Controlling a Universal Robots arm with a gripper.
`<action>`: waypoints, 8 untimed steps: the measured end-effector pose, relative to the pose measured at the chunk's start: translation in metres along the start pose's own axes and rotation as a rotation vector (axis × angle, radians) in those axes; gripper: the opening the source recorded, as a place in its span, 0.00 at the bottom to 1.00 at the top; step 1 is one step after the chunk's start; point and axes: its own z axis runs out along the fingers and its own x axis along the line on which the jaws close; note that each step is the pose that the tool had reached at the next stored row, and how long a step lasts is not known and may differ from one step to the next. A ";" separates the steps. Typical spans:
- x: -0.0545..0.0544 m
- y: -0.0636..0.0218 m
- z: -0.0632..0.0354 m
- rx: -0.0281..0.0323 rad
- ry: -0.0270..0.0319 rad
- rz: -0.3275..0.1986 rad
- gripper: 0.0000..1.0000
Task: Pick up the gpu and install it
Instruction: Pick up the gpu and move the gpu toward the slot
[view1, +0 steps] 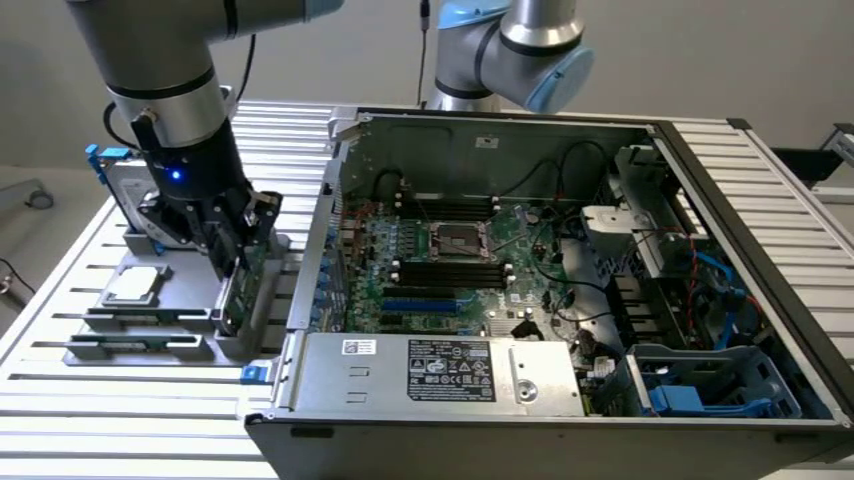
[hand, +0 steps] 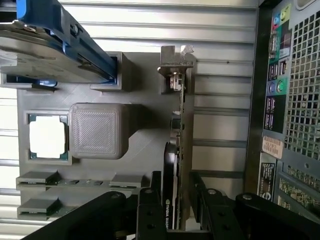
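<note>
**Gripper down over the gpu in its holder**

Exterior view: my arm hangs over the grey holder (view1: 254, 345) on the slatted table (view1: 134, 420), at the exterior view's left of the open case (view1: 801, 330). The gripper (view1: 230, 240) is low on the gpu (view1: 238, 290). The gpu stands on edge in a slot on the side of the holder nearest the case. I judge it is kept upright so that it can be taken by its two faces, with the connector edge pointing down. It is not yet lifted. The motherboard (view1: 447, 270) lies on the case floor, well apart from it. The drive (view1: 118, 185) stands at the holder's far end, and the cpu (view1: 134, 285) lies flat near the gripper.

Wrist view: I look down along the gpu (hand: 181, 130). It has the black cooler on one face and the green board on the other. Its silver bracket (hand: 175, 62) is at the far end, seated in a notch of the holder (hand: 145, 150). The gripper (hand: 176, 195) straddles the card at the end away from the bracket, one side to each face. I cannot tell whether it pinches the card or merely stands beside it. The drive (hand: 50, 40), the cpu (hand: 47, 139) and the memory sticks (hand: 37, 177) sit in their own pockets apart from the card, which leaves room on both faces. The back panel of the case (hand: 295, 100) is just beside the holder.
</note>
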 end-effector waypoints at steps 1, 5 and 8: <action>0.000 0.0000 0.0002 0.0000 -0.0002 0.000 0.36; 0.001 0.0001 0.0010 -0.0011 -0.0005 0.000 0.36; 0.001 0.0001 0.0014 -0.0049 -0.0007 0.000 0.36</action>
